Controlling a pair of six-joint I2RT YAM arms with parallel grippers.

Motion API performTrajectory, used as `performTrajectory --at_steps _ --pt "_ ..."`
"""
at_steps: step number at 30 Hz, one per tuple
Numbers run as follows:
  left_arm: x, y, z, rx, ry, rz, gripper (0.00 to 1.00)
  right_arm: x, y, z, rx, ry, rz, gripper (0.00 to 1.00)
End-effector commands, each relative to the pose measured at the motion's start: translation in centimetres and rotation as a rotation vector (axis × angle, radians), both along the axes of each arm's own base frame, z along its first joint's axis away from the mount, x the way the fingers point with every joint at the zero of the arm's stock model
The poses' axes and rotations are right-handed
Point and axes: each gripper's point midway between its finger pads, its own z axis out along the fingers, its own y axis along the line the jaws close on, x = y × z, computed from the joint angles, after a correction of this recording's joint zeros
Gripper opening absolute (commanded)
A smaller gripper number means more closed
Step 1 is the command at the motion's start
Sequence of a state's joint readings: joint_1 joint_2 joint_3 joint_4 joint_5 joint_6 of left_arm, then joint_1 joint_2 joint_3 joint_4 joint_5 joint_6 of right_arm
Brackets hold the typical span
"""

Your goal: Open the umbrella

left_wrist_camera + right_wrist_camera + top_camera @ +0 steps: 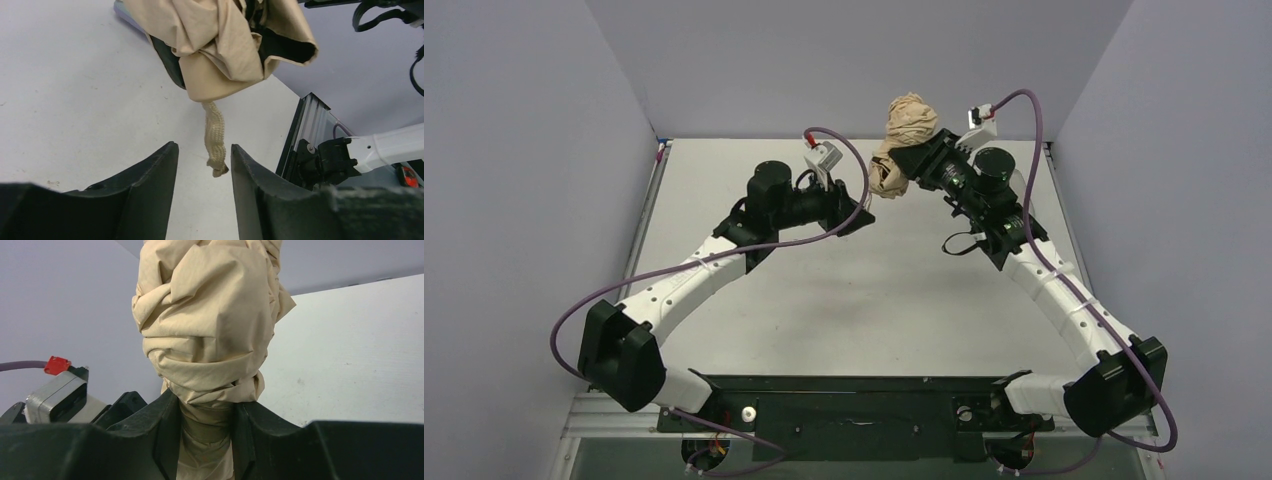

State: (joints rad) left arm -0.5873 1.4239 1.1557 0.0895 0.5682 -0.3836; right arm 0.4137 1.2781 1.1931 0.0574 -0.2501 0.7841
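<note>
The umbrella [908, 122] is folded, a crumpled tan bundle at the far side of the counter [824, 300], close to the back wall [824, 60] and between the ends of the two arms. The right fingers [156, 442] are closed hard on its narrow lower part, with the fabric pinched between them and no gap showing. Below that grip the bundle is cut off by the bottom of the right wrist view, and from above the near finger lies in plain view over the cloth. The left fingers [150, 185] stand well apart and hold nothing. The tan cord loop [215, 142] dangles from the bundle down into the gap between them, its end just beside the finger on the right of that view. Whether it touches that finger cannot be told. In the left wrist view black lining [172, 62] shows inside the folds, but the shaft and the handle cannot be made out in any view. They may be buried in the fabric. A pale lavender sliver [125, 12] at the top edge of that view is mostly covered by the cloth and cut off, too little to identify. From above it is unclear whether the bundle hangs free of the counter. Past the right fingers, the left arm's grey wrist camera [57, 397] with a red tab peeks in, partly hidden.
</note>
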Motion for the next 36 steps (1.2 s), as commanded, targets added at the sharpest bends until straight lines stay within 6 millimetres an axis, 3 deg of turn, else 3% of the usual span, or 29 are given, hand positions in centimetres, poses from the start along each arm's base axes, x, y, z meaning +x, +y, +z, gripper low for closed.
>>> performTrajectory --at_steps 1,5,6,13,28,33,35,36 --pt "1.1 -0.2 1.5 -0.017 -0.038 0.03 0.31 -1.8 -0.1 5.2 0.089 -0.144 0.011 0.0" --pt "0.6 -0.5 0.7 -0.003 -0.023 0.001 0.02 -1.7 -0.4 5.7 0.088 -0.162 -0.003 0.0" --pt "0.2 -0.5 0.5 -0.001 -0.021 -0.013 0.0 -1.5 -0.6 5.8 0.088 -0.166 -0.013 0.0" --pt "-1.8 -0.4 -2.3 0.056 -0.002 -0.072 0.0 0.1 -2.4 8.1 0.11 -0.215 -0.071 0.0" --pt "-4.1 1.0 -6.1 0.163 0.032 -0.143 0.0 1.7 -4.9 10.9 0.092 -0.306 -0.12 0.0" --pt "-4.2 1.4 -6.2 0.185 0.015 -0.164 0.0 2.2 -5.2 11.8 0.082 -0.337 -0.139 0.0" --pt "-4.0 1.7 -5.4 0.194 -0.025 -0.164 0.01 2.2 -5.2 12.0 0.07 -0.348 -0.143 0.0" --pt "-3.6 1.8 -4.3 0.188 -0.057 -0.154 0.06 2.2 -5.2 11.9 0.064 -0.346 -0.147 0.0"
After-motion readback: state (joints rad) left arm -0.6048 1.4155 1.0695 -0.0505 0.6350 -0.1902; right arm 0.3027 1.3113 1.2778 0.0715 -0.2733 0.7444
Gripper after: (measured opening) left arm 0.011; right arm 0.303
